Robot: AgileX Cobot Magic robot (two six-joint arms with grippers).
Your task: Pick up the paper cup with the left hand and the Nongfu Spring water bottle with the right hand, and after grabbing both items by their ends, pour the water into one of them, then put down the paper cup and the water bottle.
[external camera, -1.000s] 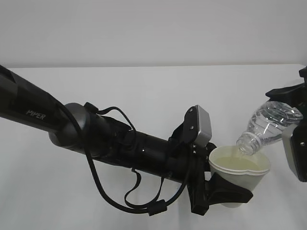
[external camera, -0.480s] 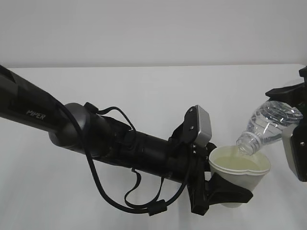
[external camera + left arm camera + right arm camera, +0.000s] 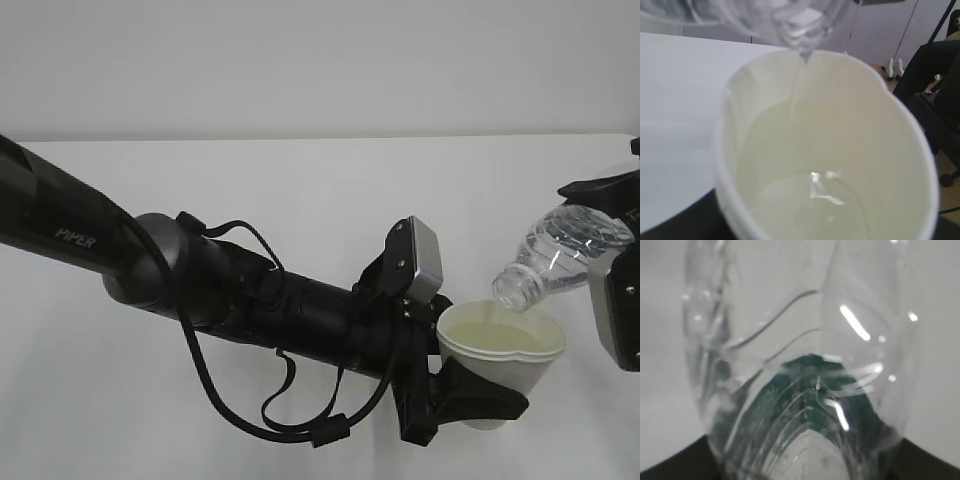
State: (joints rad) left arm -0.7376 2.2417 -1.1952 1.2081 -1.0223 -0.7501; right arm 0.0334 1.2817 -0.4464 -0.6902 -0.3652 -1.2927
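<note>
The white paper cup (image 3: 497, 338) is held off the table, with my left gripper (image 3: 470, 402) shut on its lower end. Its rim is pressed out of round. The cup (image 3: 840, 150) has water pooled in its cream inside. The clear Nongfu Spring water bottle (image 3: 562, 252) lies tilted, its open mouth just above the cup's far rim. A thin stream of water (image 3: 797, 85) falls from the bottle's mouth (image 3: 800, 20). My right gripper (image 3: 612, 240) is shut on the bottle's base end at the right edge. The right wrist view is filled with the ribbed bottle (image 3: 800, 365) and its green label.
The white table (image 3: 300, 200) stretches behind and beneath both arms, with a pale wall beyond. The long black left arm (image 3: 200, 280) with hanging cables crosses from the left. Past the table's edge stand dark chair parts (image 3: 935, 100).
The bottle's mouth has risen slightly above the cup's rim, and the bottle has tilted back a little. The left arm and cup have hardly shifted.
</note>
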